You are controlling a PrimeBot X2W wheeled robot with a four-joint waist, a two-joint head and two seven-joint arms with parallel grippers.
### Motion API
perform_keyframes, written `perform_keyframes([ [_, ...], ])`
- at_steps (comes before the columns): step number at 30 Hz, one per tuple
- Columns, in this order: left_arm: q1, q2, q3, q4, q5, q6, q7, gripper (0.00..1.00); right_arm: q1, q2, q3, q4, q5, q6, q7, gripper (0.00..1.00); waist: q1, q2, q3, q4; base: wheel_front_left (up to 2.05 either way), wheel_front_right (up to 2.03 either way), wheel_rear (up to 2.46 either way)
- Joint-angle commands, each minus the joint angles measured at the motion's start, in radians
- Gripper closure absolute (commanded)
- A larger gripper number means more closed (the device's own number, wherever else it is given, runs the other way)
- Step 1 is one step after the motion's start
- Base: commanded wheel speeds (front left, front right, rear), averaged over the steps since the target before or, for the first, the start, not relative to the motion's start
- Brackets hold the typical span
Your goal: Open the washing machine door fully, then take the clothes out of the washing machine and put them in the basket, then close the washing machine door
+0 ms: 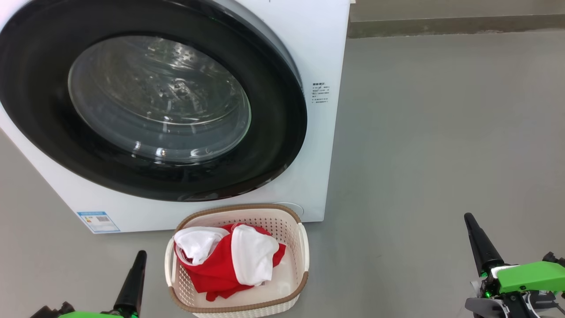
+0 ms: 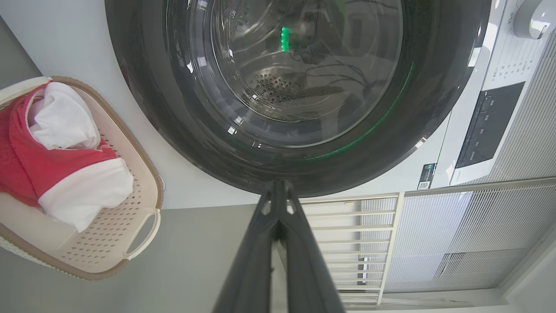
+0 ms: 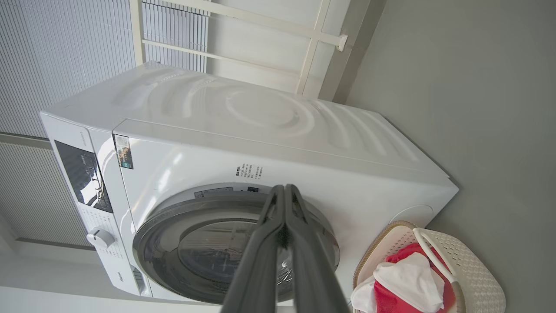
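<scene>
Head view: the washing machine door [image 1: 159, 99] looks shut flat against the front of the washing machine [image 1: 318, 53], filling the far left of the scene.
Drum: no fabric shows through the glass, only bare perforated steel.
Clothes: the clothes [image 1: 220, 269], red with white pieces, lie piled inside the basket [image 1: 273, 223].
Basket place: on the floor just in front of the machine's lower right corner, with one handle facing left and one facing right.
Left gripper: the left gripper [image 1: 140, 258] has its fingers pressed together and holds nothing; it sits near, just left of the basket.
Right gripper: the right gripper [image 1: 470, 221] also has its fingers pressed together and holds nothing; it is well to the right, past the machine's side.
Key relation: the door lies straight beyond the left fingers, while the right fingers point at it from off to the right, so the left arm is nearer.
Judgement: all three steps appear done, and no further reach seems needed.
</scene>
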Motion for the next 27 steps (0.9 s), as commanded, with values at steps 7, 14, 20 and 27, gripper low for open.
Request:
perform_keyframes([
  [7,-0.057,0.006,0.043,-0.029,-0.087,-0.007,0.029,1.00,-0.060,-0.002,0.006,-0.036,0.079,-0.001,0.028,1.00,-0.0001,0.0000,0.000,0.000,0.00,0.00,0.00],
  [14,-0.059,0.006,0.044,-0.030,-0.099,-0.007,0.032,1.00,-0.062,-0.002,0.004,-0.036,0.090,-0.001,0.032,1.00,-0.0001,0.0000,0.001,0.001,0.00,0.00,0.00],
  [20,-0.059,0.006,0.044,-0.030,-0.099,-0.007,0.032,1.00,-0.062,-0.002,0.004,-0.036,0.090,-0.001,0.032,1.00,-0.0001,0.0000,0.001,0.001,0.00,0.00,0.00],
  [27,-0.059,0.006,0.044,-0.030,-0.099,-0.007,0.032,1.00,-0.062,-0.002,0.004,-0.036,0.089,-0.001,0.032,1.00,-0.0001,0.0000,0.001,0.001,0.00,0.00,0.00],
])
